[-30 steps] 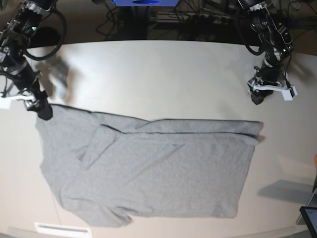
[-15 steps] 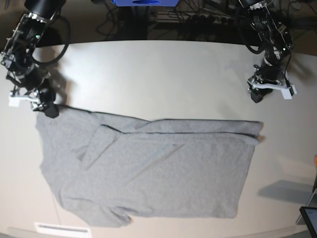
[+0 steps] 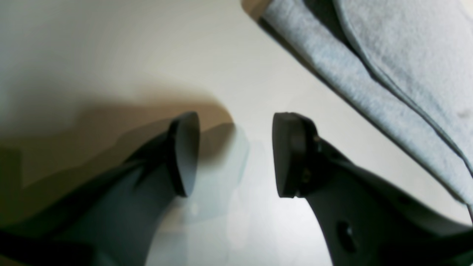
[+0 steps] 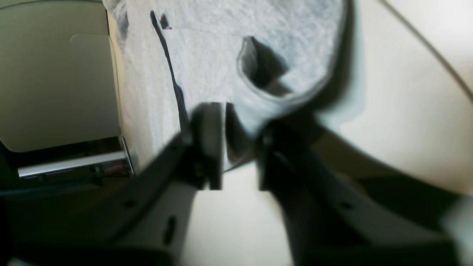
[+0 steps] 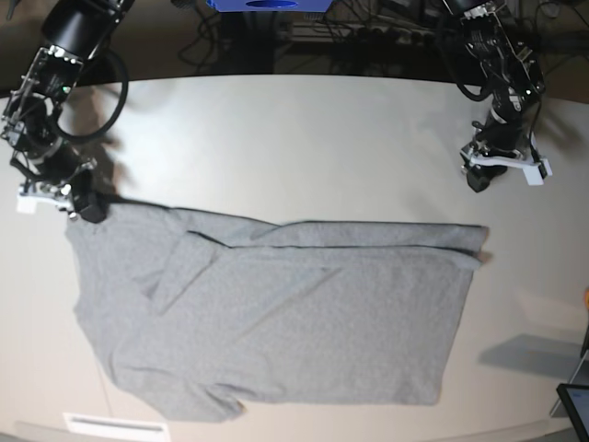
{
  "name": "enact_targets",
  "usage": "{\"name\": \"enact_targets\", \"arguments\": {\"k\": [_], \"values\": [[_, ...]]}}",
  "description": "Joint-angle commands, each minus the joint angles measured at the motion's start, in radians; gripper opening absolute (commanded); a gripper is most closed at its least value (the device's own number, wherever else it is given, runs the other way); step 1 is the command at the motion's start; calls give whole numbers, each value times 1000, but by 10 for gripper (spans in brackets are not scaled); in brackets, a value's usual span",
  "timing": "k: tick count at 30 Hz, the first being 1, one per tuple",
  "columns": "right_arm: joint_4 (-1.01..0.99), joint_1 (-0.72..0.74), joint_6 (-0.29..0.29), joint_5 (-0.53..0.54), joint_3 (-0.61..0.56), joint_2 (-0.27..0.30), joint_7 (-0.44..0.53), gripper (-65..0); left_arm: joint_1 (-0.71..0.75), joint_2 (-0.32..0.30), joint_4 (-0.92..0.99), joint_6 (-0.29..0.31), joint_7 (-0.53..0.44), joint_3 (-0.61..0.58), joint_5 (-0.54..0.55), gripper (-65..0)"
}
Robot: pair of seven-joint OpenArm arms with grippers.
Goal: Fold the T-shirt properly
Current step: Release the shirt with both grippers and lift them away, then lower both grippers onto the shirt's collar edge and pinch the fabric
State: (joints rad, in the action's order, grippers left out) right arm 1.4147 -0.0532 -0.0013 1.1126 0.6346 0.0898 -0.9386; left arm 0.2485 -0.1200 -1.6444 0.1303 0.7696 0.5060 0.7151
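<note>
The heather-grey T-shirt [image 5: 276,313] lies spread flat on the table, with a sleeve folded inward and its plain side up. My right gripper [image 5: 87,210] is at the shirt's far left corner. In the right wrist view its jaws [image 4: 240,147] stand close together with a curled edge of the T-shirt [image 4: 258,99] pinched between them; that picture is blurred. My left gripper [image 5: 479,180] hovers low over bare table beyond the shirt's far right corner. The left wrist view shows it [image 3: 236,151] open and holding nothing, with the T-shirt's edge [image 3: 406,55] off to the upper right.
The pale table [image 5: 304,138] curves away at the back, where cables and a blue object [image 5: 267,5] lie. A white strip [image 5: 110,425] sits at the front left edge. A dark tablet corner [image 5: 575,405] shows at the lower right.
My right gripper has shifted slightly at the shirt's far left corner and closed its jaws on the fabric. The left arm and the shirt's lay have stayed the same.
</note>
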Motion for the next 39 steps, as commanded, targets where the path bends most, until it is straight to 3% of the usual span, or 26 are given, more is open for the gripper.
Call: {"name": "enact_targets", "arguments": {"k": [1,5,8,10,18,20,22,24,26,29,31,34,39], "values": [[1,11,10,21,3,12,3,-599,-8,-13,-14,6,-19,6,16,-343],[-44,11,11,25,3,12,3,-606,-34,-13,2,6,-19,6,16,-322],[-51,11,16,25,1,12,2,-611,-61,-14,19,6,-19,6,16,-215],[-51,11,36,25,1,12,-3,-627,-74,-14,34,6,-19,6,18,-176],[-45,3,45,21,1,12,-4,-634,-102,-5,57,6,-19,30,19,-180],[-45,2,42,21,1,17,-4,-628,-93,9,11,6,-19,39,19,-228],[-48,-3,39,25,0,26,-6,-612,-77,18,-27,6,-19,47,19,-358],[-39,-14,39,28,-2,26,-6,-553,-70,19,-46,6,-19,47,19,-514],[-15,-32,37,28,3,24,-7,-448,-67,19,-46,6,-19,49,19,-625],[28,-56,37,28,4,21,-15,-255,-65,19,-41,6,-19,47,19,-650],[61,-76,37,28,9,18,-10,-187,-65,19,-43,6,-19,47,19,-650],[123,-84,42,27,60,8,-17,-244,-65,21,-50,6,-19,46,19,-650],[263,-86,45,21,51,32,-23,-486,-91,19,-79,7,-22,39,8,-650]]}}
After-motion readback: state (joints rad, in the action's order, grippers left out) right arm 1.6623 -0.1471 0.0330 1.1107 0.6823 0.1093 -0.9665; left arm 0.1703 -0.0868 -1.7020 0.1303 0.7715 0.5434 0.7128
